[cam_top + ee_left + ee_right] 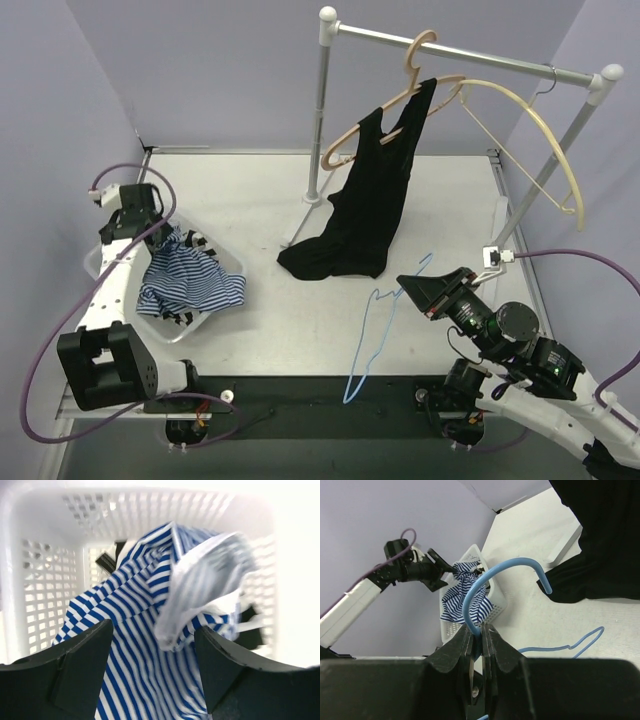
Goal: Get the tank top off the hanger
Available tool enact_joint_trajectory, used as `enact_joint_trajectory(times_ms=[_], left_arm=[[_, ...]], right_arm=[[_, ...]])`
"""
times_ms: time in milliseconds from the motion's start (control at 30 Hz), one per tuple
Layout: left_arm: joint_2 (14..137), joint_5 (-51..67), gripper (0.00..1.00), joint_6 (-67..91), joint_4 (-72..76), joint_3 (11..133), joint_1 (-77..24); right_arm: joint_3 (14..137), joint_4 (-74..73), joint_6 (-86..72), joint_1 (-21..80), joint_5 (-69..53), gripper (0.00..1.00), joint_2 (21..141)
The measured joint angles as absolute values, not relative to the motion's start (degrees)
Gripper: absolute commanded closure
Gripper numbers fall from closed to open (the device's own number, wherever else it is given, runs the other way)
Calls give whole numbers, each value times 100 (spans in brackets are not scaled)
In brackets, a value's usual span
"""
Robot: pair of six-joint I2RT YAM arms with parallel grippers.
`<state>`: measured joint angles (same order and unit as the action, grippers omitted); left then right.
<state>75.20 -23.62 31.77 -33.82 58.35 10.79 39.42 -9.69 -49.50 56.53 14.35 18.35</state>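
Observation:
A blue-and-white striped tank top [190,280] lies heaped in a white basket [100,262], one edge draped over the rim. My left gripper [178,236] hovers just above it. In the left wrist view its jaws stand wide open [154,630] over the striped cloth [135,605] and hold nothing. My right gripper [481,630] is shut on the neck of a thin blue wire hanger [490,575]. That bare hanger [375,330] slants down towards the table's front edge from the right gripper [408,284].
A black sleeveless garment [365,210] hangs from a wooden hanger [400,100] on the metal rail [470,50], its hem pooled on the table. A bare pale hanger [540,130] hangs further right. The rack post [322,110] stands at the back centre.

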Motion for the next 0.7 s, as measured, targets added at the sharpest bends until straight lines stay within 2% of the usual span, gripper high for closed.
enact_joint_trajectory(times_ms=[167, 333, 467, 700], left_arm=[[7542, -3645, 22, 4010, -4510, 7087, 47], [7651, -4066, 23, 5168, -6211, 8038, -460], [7376, -3822, 23, 5651, -6899, 7651, -506], [5712, -2792, 21, 5857, -7227, 6012, -532]], right_arm=[[3916, -1024, -4939, 5655, 1455, 100, 1809], [3861, -1052, -4965, 5653, 1431, 100, 1817], [3745, -1055, -5030, 5655, 1404, 100, 1861], [3721, -1048, -5057, 5655, 1352, 100, 2025]])
